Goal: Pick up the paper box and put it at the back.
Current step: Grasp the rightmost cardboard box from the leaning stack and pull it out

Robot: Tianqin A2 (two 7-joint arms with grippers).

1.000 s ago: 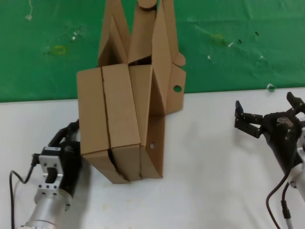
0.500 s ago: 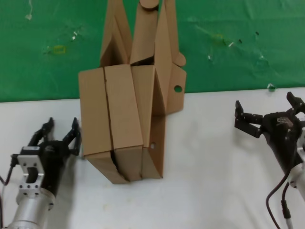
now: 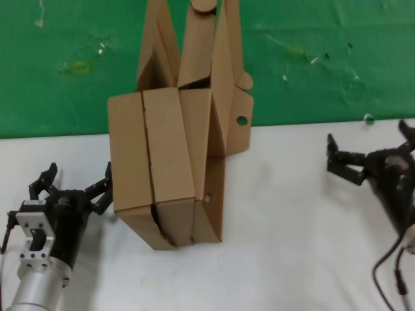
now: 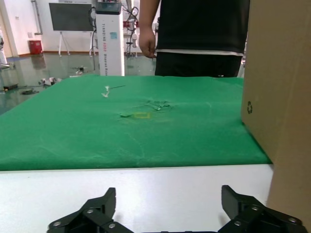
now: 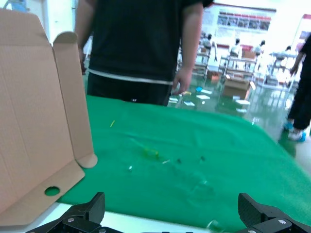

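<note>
The green surface (image 3: 324, 71) fills the far half of the head view, from 9 through 12 to 3 o'clock; the white tabletop (image 3: 292, 246) takes the near half. Specks and a faint yellow ring mark the green.

Three brown boxes stand on edge side by side at the centre, straddling the line where white meets green. Two closed boxes (image 3: 152, 155) sit paired on the left. The paper box (image 3: 220, 103), third in the row at about 1 o'clock of centre, has its lid and flaps raised over the green, a round hole showing in its side flap. Whether anything lies inside any box cannot be told.

The left gripper (image 3: 74, 188) rests at 8 o'clock on the white top, jaws apart, one fingertip just beside the outermost closed box. The right gripper (image 3: 369, 152) stands at 3 o'clock, well apart from the boxes, jaws likewise spread.

Only the wrist views show the room beyond — a person in black (image 4: 199, 34) stands at the far edge of the green. The left wrist view shows a plain box wall with a small recycling mark; the right wrist view shows the paper box's flap and hole.
</note>
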